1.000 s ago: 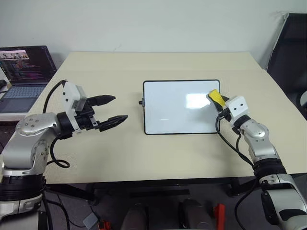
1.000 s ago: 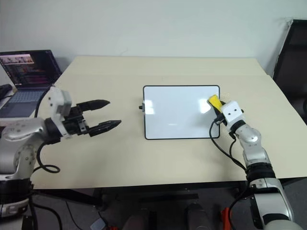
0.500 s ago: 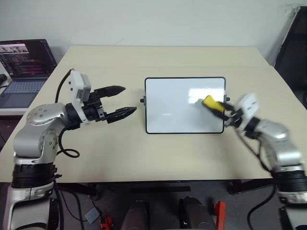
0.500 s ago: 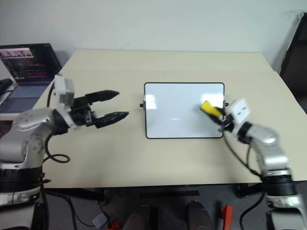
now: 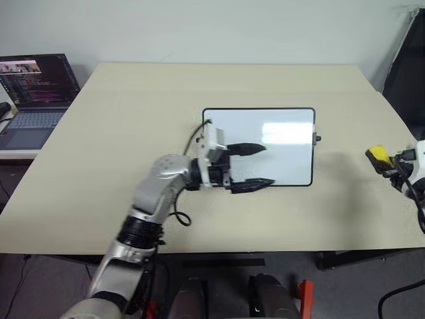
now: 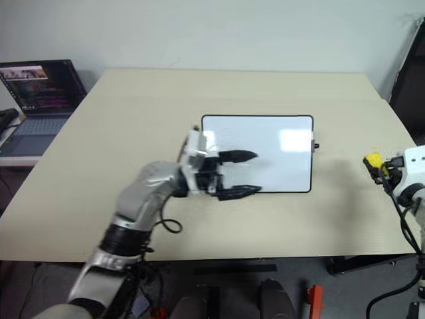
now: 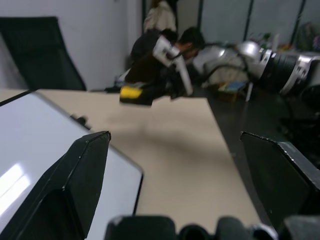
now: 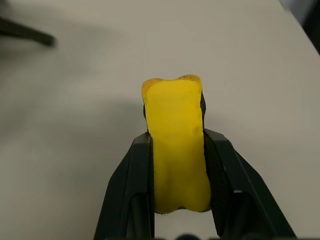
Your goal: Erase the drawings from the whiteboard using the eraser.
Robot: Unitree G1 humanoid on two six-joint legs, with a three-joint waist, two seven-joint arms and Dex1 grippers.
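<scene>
The whiteboard [image 5: 285,129] lies flat at the table's middle, and its visible surface is plain white. No drawings are in view, with part of the board hidden by my left arm. My left gripper [image 5: 269,164] hovers open over the board's near left part and points to the right; its fingers [image 7: 75,175] are spread wide with nothing between them. Off the board, at the table's right edge, my right gripper [image 5: 387,159] is shut on the yellow eraser [image 5: 378,154]. The eraser [image 8: 176,130] sticks out past the black fingers [image 8: 130,180].
An open laptop [image 5: 33,86] stands on a side surface at the far left. A black chair [image 5: 408,66] is beyond the table's right corner. Bare tan tabletop [image 5: 133,113] surrounds the board on all sides.
My left gripper swung right, from the table left of the board to over the board's near left part. My right gripper carried the eraser off the board to the table's right edge.
</scene>
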